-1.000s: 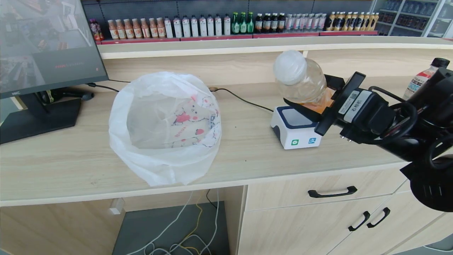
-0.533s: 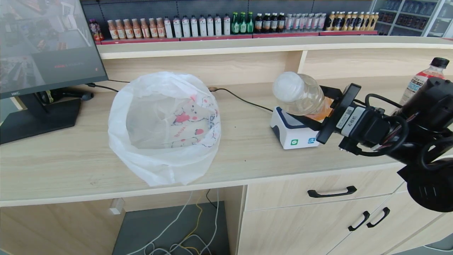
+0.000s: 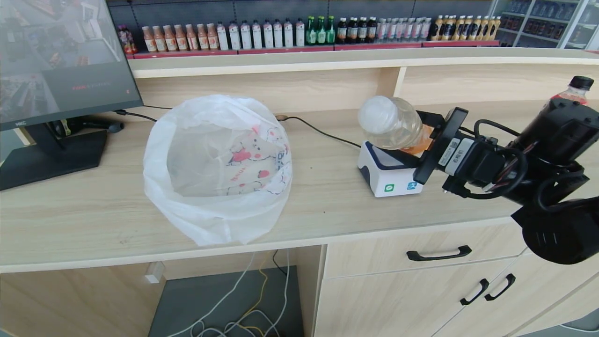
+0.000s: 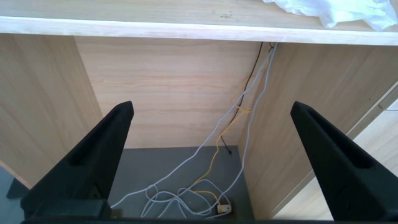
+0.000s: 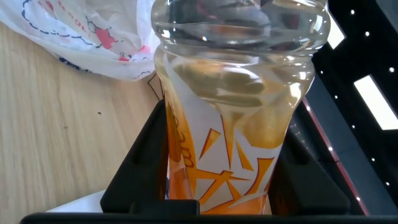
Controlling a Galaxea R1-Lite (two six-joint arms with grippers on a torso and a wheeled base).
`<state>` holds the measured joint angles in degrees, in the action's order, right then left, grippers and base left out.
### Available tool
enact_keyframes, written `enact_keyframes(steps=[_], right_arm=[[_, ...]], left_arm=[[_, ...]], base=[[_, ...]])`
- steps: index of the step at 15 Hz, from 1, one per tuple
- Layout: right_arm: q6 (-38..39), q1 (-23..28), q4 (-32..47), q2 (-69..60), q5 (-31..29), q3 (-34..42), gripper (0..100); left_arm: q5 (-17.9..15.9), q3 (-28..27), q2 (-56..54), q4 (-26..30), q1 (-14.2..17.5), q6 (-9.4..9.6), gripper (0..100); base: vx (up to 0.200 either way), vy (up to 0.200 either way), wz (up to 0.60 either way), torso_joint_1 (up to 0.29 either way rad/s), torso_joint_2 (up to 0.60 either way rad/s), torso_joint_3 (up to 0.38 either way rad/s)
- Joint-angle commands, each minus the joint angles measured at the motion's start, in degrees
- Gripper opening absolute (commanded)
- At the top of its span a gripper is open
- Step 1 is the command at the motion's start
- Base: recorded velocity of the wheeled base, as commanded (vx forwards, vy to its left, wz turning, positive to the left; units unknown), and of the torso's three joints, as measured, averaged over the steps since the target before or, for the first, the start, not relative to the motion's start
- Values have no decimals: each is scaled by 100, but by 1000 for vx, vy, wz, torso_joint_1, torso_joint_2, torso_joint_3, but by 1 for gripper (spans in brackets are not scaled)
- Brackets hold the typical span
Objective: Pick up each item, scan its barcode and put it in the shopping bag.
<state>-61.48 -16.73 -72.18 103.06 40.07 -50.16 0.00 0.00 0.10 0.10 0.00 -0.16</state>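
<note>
Right arm [image 3: 482, 157] lower, bottle [image 3: 392, 123] over scanner [image 3: 387, 181].

- Bottle [image 3: 390, 122], clamped between the jaws of the right gripper [image 3: 414, 139]: orange wrapper with white angular marks, no word legible.
- Barcode scanner [image 3: 390, 175], directly under the jaws: two small square signs on its front face, one green [image 3: 389, 188] and one blue [image 3: 412, 186]. White symbols inside, too small to make out.
- White sticker [image 3: 456, 150] on the wrist camera housing just behind the jaws: a square code and a few dark characters.
- Shopping bag [image 3: 217, 168], well to the left of the jaws: red cartoon print and outlined lettering, creased, unreadable.
- Monitor [image 3: 61, 51], farther left: short red line of characters on screen, small mark on the bezel.
</note>
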Motion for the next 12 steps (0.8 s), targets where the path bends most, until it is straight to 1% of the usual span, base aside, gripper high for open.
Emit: enact_keyframes(steps=[1, 5, 12], right_arm=[[4, 3, 2, 259, 10, -152, 0], [13, 99, 2, 294, 62, -213, 0], [13, 99, -7, 382, 45, -239, 0]], left_arm=[[0, 0, -1, -1, 0, -2, 100], [0, 0, -1, -1, 0, -2, 100], [0, 0, -1, -1, 0, -2, 100]], base=[[0, 0, 0, 0, 0, 0], [0, 0, 0, 0, 0, 0], [0, 0, 0, 0, 0, 0]])
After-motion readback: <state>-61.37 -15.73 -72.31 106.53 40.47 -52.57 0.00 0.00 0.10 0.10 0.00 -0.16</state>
